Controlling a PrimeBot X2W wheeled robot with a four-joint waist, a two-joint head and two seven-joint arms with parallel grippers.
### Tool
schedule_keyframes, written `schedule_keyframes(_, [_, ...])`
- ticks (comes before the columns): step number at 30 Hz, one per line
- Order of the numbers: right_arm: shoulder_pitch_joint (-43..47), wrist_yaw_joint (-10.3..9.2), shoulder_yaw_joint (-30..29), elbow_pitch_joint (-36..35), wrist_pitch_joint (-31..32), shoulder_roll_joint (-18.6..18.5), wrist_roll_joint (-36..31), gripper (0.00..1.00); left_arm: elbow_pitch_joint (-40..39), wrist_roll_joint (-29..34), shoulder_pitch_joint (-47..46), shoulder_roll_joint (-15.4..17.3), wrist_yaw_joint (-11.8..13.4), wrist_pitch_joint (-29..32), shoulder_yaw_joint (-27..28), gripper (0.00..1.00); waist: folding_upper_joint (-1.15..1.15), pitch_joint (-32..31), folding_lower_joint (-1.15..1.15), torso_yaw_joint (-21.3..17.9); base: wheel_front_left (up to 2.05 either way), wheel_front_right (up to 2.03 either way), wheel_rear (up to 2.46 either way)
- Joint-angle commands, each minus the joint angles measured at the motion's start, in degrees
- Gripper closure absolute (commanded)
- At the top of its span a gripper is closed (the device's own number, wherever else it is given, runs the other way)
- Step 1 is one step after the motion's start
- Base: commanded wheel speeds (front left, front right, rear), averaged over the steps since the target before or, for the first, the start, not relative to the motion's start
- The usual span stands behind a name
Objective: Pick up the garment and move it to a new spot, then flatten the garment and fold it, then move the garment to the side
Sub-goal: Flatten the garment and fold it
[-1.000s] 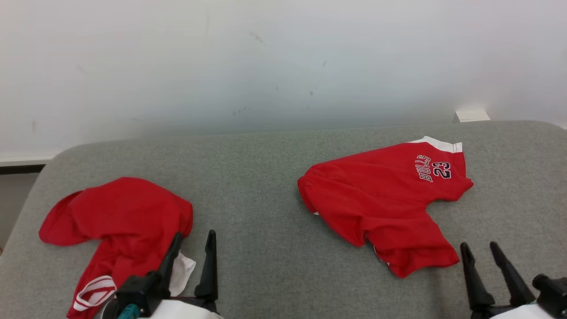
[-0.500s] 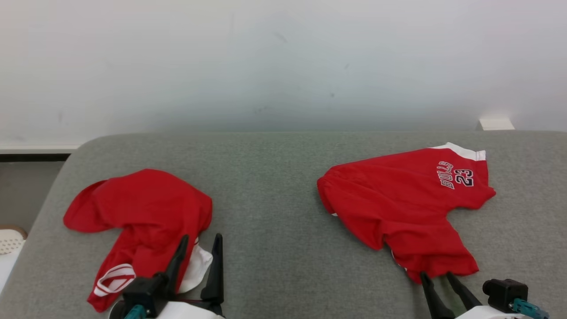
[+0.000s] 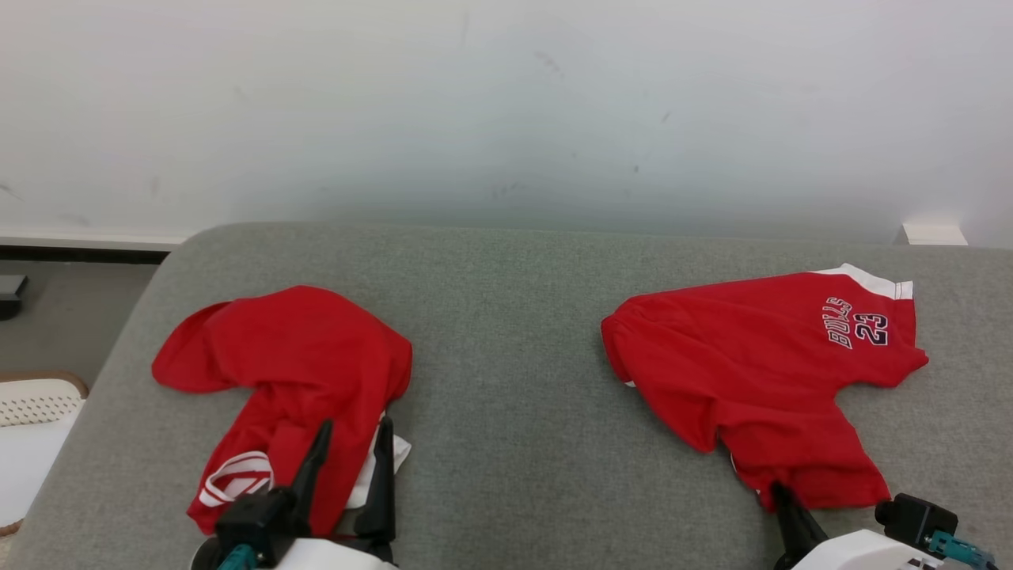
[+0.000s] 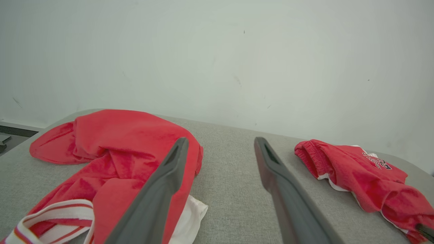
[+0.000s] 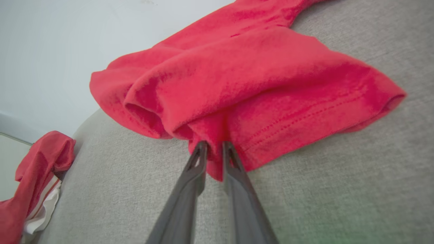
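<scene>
On the right side of the grey bench (image 3: pixel 506 332), your right claw (image 5: pixel 213 146) pinches the near hem of the red Bulls 23 garment (image 3: pixel 752 372), which lies crumpled near the bench's right edge. Your left claw (image 3: pixel 354 426) hangs with its fingers spread over the near edge of a second red garment (image 3: pixel 301 364) with white trim, on the bench's left side, well apart from the first.

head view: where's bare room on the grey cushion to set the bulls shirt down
Widest bare patch: the middle of the grey cushion, between the crumpled red garment and the Bulls shirt. A bare strip also runs behind both, along the wall. Crowded: the near left, where the open left gripper hangs over that garment.
</scene>
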Motion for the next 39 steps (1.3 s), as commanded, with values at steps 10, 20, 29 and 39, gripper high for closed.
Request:
schedule_keyframes(10, [-0.1,-0.02,0.4,-6.4,2.0,-4.5,9.9,1.00,0.4,0.6,0.5,0.2,-0.3,0.0,0.5,0.00,0.00,-0.1,0.00,-1.8,0.00,0.00,0.00])
schedule_keyframes(20, [-2.0,-0.02,-0.8,-16.9,12.3,-16.5,15.5,1.00,-0.1,1.3,-0.5,0.2,-0.3,0.0,0.0,0.00,0.00,2.0,0.00,-2.8,0.00,0.00,0.00])
schedule_keyframes(29, [-9.1,-0.02,-4.2,-12.4,18.2,-24.8,14.2,1.00,-0.7,1.1,-2.9,0.2,0.4,0.0,-1.3,0.00,0.00,7.5,0.00,-1.1,0.00,0.00,0.00])
schedule_keyframes(39, [-20.8,-0.01,-1.9,4.7,18.8,-23.2,10.1,0.00,-0.5,0.7,-5.8,0.2,1.4,0.0,-2.7,0.00,0.00,11.5,0.00,1.4,0.00,0.00,0.00])
